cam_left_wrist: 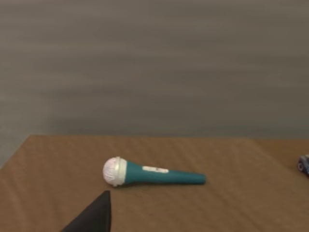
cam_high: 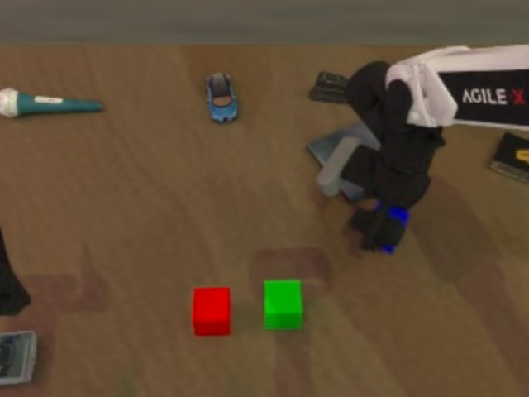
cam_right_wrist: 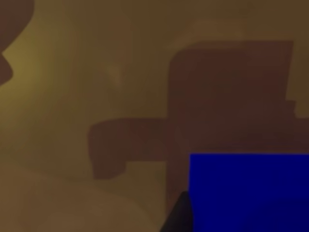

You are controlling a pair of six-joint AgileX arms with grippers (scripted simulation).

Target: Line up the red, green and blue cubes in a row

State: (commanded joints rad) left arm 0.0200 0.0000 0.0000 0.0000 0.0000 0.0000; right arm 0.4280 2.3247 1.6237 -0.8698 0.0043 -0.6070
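The red cube (cam_high: 212,310) and the green cube (cam_high: 283,303) sit side by side near the table's front edge, a small gap between them. My right gripper (cam_high: 382,233) hangs to the right of and behind the green cube, shut on the blue cube (cam_high: 398,217), which shows only as blue patches between the black fingers. In the right wrist view the blue cube (cam_right_wrist: 246,191) fills the lower corner beside one dark finger (cam_right_wrist: 179,215), with its shadow on the table beyond. My left arm (cam_high: 8,285) is parked at the table's left edge.
A teal microphone (cam_high: 50,103) (cam_left_wrist: 152,173) lies at the back left and a blue toy car (cam_high: 221,97) at the back middle. Grey-blue flat things (cam_high: 337,161) lie under the right arm, a dark block (cam_high: 329,86) behind them, a black item (cam_high: 512,157) far right, a grey device (cam_high: 16,357) front left.
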